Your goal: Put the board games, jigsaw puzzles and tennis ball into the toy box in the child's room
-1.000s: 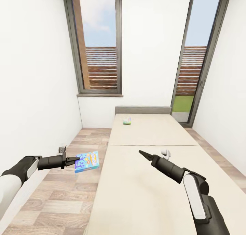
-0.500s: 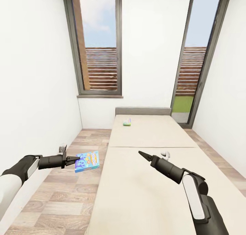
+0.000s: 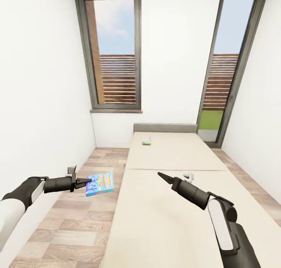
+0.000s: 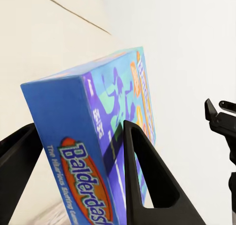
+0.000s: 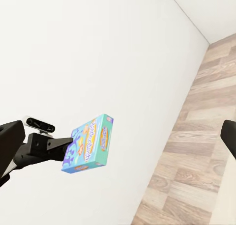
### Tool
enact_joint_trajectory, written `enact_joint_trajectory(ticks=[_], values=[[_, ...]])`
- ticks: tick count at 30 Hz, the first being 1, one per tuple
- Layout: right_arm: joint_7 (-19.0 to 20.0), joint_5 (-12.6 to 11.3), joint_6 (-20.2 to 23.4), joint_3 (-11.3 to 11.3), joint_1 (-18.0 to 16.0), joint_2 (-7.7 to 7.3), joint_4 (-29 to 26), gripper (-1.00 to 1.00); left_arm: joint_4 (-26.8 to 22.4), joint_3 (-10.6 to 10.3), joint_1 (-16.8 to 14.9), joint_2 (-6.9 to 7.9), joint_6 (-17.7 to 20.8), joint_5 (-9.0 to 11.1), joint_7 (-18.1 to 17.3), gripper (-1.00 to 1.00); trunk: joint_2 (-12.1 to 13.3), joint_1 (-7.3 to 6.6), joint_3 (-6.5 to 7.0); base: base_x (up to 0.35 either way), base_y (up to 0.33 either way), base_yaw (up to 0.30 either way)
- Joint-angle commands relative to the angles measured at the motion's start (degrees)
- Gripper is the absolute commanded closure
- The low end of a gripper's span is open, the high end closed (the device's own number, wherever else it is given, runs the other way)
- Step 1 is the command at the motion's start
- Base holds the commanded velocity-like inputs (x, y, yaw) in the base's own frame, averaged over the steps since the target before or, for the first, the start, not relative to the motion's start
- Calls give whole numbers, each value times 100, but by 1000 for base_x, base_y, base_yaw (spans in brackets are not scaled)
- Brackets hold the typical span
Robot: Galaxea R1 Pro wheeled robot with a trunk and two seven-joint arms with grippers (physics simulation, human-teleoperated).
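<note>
My left gripper [image 3: 88,181] is shut on a blue cartoon board game [image 3: 100,183], held on edge in the air over the wood floor to the left of the bed [image 3: 171,217]. In the left wrist view the game [image 4: 118,112] sits clamped between both fingers [image 4: 147,181]. The right wrist view shows the same game [image 5: 90,144] in front of the white wall. Over the mattress my right gripper [image 3: 160,176] hovers open and holds nothing. A second board game [image 3: 146,140], green and pale, lies on the bed near the grey headboard. The table and the toy box are out of view.
The small white thing just behind my right gripper is its wrist camera. White walls close in on both sides. Two tall dark-framed windows [image 3: 117,53] stand behind the bed. A strip of plank floor [image 3: 74,221] runs along the bed's left side.
The whole view has shifted slightly, so the camera moved. Both arms keep their pose, and the blue game stays in my left gripper.
</note>
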Motion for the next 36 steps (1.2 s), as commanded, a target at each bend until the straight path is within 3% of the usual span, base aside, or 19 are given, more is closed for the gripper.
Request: enact_joint_trajectory(ticks=[1,21,27,36], values=[[23,-3,37,-16,-5,0,-3,-100,1,-16,-4,2,54,16,-13,100,38,-23,12,0,0,108],[87,-39,38,-83,-5,-48,-10,-100,0,-25,-4,9,57,4,-13,100,840,-462,371,0,0,135],[91,-43,82,-289,-5,-51,-11,-100,0,-24,-4,9,58,-1,-12,100,1080,-594,475,0,0,10],[93,-48,122,-402,-5,-51,-9,-100,0,-25,-4,9,56,-1,-12,100,1441,-791,579,0,0,0]])
